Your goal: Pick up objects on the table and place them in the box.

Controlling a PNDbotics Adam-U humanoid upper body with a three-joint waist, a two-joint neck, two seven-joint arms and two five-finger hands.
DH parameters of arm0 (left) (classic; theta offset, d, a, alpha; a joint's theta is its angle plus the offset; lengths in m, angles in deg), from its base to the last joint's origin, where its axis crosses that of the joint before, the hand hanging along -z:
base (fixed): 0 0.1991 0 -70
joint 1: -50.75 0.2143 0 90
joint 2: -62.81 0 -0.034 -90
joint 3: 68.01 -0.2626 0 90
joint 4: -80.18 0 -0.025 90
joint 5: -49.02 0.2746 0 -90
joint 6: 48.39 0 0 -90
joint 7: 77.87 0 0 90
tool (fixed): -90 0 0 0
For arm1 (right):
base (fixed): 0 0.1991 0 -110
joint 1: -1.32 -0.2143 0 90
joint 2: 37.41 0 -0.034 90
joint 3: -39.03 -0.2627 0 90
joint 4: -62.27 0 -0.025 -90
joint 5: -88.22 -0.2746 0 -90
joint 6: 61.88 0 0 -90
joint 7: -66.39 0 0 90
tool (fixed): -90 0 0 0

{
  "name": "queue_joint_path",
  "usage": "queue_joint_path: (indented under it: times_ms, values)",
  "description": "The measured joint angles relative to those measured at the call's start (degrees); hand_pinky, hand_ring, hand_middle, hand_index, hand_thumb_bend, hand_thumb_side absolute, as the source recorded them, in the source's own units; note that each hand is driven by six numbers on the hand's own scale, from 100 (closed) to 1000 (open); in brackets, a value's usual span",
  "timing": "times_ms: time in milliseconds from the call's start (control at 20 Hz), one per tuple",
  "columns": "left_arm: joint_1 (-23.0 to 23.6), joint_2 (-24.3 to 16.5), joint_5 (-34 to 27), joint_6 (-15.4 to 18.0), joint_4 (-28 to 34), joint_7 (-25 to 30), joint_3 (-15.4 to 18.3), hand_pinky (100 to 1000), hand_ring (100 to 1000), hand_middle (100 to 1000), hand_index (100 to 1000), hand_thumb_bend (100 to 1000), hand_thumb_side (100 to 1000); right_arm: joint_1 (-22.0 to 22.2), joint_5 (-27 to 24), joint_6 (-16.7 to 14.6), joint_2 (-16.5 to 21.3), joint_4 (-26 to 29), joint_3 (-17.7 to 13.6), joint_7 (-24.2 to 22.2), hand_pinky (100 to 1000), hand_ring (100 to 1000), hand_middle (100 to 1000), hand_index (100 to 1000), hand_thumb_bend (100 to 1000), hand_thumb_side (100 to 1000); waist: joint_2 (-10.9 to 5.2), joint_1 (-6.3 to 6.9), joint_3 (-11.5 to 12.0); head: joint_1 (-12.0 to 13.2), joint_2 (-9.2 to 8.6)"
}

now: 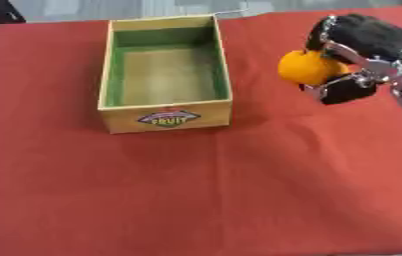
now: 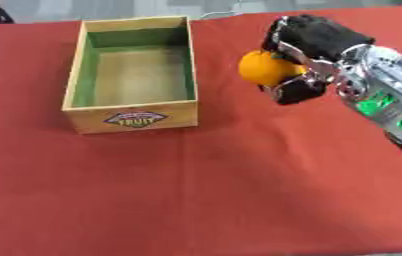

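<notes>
The box carries a badge on its near wall reading "FRUIT". It is a rectangular open-topped tray with tan walls and a green lining, standing on a red cloth that shows a faint crease. To its right, apart from the box, the right hand comes in from the right with black fingers and thumb curled round a round, smooth orange, held above the cloth. Wide bare cloth lies in front.
</notes>
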Motion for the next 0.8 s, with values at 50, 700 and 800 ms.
queue_joint_path:
  times_ms: [50, 700, 800]
  values:
    - [-0.1, 0.1, 0.0, 0.0, 0.0, 0.1, -0.2, 614, 684, 733, 913, 182, 1000, -1.9, 0.0, 0.1, -0.9, -0.3, 0.2, 0.0, 593, 605, 409, 406, 100, 134, -0.1, -0.08, 0.1, -0.1, -0.15]
    - [-1.9, 1.2, -1.0, 0.1, 0.0, 1.8, -1.7, 614, 684, 734, 913, 177, 1000, -20.6, 4.0, -1.7, -18.5, -17.4, 3.3, 0.6, 594, 598, 402, 410, 100, 169, 0.76, 0.3, 2.0, -1.3, -0.19]
    - [-2.0, 1.3, -1.0, 0.1, 0.0, 1.9, -1.7, 613, 683, 734, 913, 176, 1000, -22.0, 5.0, -2.3, -20.7, -20.4, 3.3, 1.0, 593, 597, 401, 411, 100, 172, 1.12, 0.33, 2.1, -1.2, -0.18]
